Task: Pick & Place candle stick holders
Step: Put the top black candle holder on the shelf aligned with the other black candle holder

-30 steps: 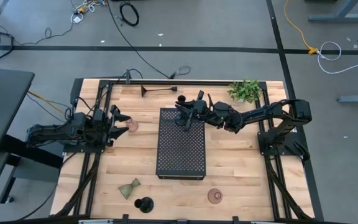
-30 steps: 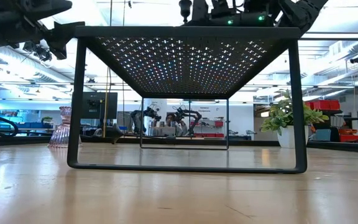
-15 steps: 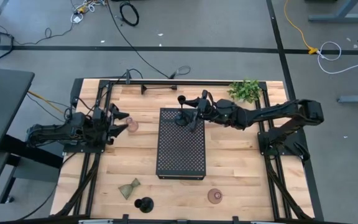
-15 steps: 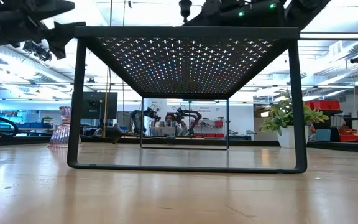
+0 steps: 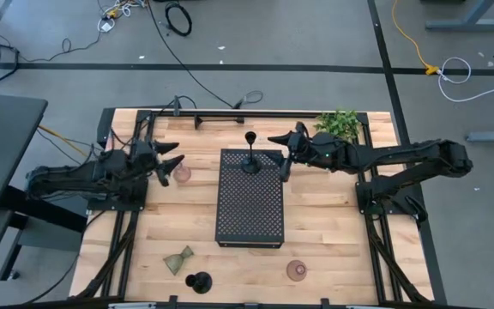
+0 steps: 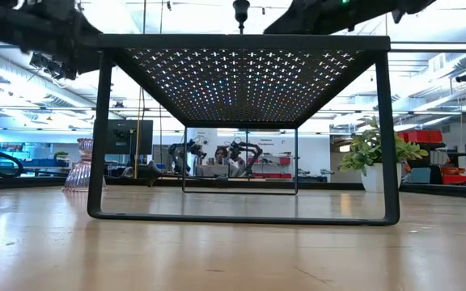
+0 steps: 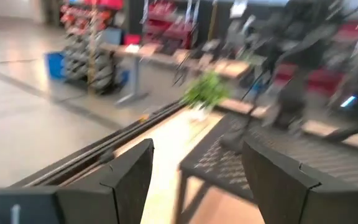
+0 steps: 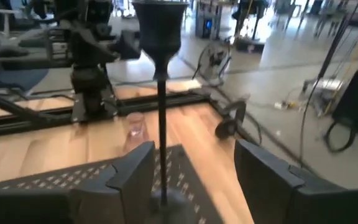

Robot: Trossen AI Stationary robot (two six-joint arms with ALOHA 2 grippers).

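Right fingers (image 5: 282, 154) spread beside stem holder (image 5: 251, 154)

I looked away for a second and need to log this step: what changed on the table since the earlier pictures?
The right gripper let go of the slim black candle holder, which now stands upright on the far end of the perforated tray, and drew back toward the plant, jaws open. The left gripper shifted slightly toward the far edge of the table, open above the pink glass holder. The holders at the near edge did not move.
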